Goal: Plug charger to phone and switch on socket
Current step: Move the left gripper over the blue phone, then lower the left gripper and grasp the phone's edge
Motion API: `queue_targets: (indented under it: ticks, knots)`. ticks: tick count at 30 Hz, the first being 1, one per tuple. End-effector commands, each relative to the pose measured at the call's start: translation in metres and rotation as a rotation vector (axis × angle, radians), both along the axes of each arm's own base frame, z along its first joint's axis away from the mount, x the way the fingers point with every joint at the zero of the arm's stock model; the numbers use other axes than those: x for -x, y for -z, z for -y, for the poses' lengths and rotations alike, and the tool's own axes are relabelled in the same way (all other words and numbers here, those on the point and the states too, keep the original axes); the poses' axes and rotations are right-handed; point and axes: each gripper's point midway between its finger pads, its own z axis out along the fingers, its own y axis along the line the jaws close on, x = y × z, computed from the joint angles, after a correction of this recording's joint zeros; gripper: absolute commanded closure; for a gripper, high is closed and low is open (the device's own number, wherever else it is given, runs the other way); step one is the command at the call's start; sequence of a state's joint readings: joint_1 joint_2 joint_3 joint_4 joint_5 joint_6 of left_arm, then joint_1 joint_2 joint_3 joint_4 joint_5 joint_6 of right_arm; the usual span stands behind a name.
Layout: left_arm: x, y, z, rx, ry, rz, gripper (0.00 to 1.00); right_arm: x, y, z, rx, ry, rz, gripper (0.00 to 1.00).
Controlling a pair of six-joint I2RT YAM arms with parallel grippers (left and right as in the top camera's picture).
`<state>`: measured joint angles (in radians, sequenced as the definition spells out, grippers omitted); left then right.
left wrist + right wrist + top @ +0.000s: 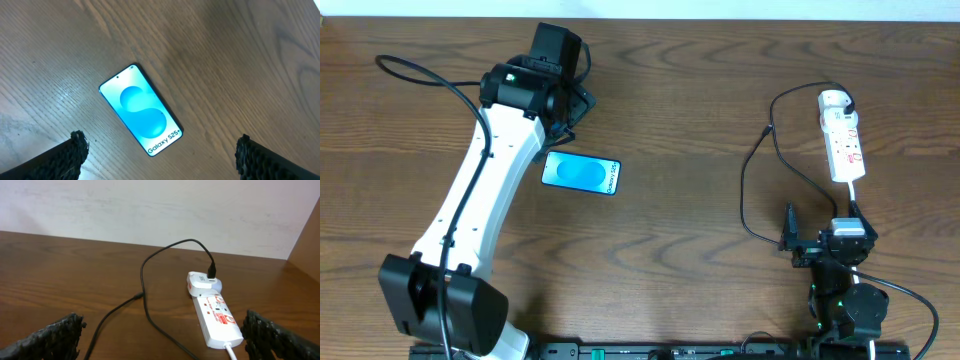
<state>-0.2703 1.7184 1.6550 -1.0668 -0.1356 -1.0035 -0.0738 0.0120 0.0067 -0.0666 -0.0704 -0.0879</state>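
Note:
The phone (580, 173) lies flat on the wooden table, its blue screen up; in the left wrist view (141, 116) its "Galaxy S25+" strip faces me. My left gripper (570, 115) hovers above it, open and empty, with one finger to each side (160, 155). The white socket (842, 135) lies at the far right, also in the right wrist view (215, 317). The black charger cable (752, 170) runs from a white adapter at the socket's far end (200, 282), and its loose tip (139, 297) lies on the table. My right gripper (822, 222) is open and empty, just short of the socket (162, 340).
The socket's thick white cord (231, 351) leads back toward my right arm. A white wall (150, 210) stands behind the table's far edge. Bare wood lies between the phone and the cable.

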Motion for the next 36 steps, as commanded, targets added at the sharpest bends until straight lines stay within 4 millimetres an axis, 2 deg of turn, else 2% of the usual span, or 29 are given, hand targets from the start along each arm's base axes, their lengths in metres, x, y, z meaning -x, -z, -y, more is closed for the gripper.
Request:
queue_targets:
  ticks: [1,8,10,17,21,26,30,32,36]
  knots:
    - [-0.004,-0.004,0.002,0.015,-0.025,0.015,0.04,0.000,0.000,0.002,-0.004,0.010,0.001,0.01]
    - [-0.005,0.002,0.002,0.020,-0.046,0.008,0.04,0.000,0.000,0.002,-0.004,0.010,0.001,0.01]
    - [-0.006,0.015,0.002,0.040,-0.121,-0.021,0.04,0.000,0.000,0.002,-0.004,0.009,0.000,0.01]
    - [-0.011,0.062,0.004,0.039,-0.191,-0.134,0.04,0.000,0.000,0.002,-0.004,0.009,0.001,0.01]
    - [-0.009,0.075,0.004,0.027,-0.200,-0.176,0.04,0.000,0.000,0.002,-0.004,0.009,0.000,0.01]
    - [0.010,0.097,-0.002,0.071,-0.360,-0.253,0.04,0.000,0.000,0.002,-0.004,0.010,0.001,0.01]
    - [0.009,0.108,-0.006,0.134,-0.387,-0.271,0.04,0.000,0.000,0.002,-0.004,0.009,0.001,0.01]
    - [0.011,0.119,-0.009,0.164,-0.402,-0.290,0.04,0.000,0.000,0.002,-0.004,0.009,0.001,0.01]
    - [0.004,0.135,0.000,0.223,-0.356,-0.268,0.04,0.000,0.000,0.002,-0.004,0.009,0.001,0.01]
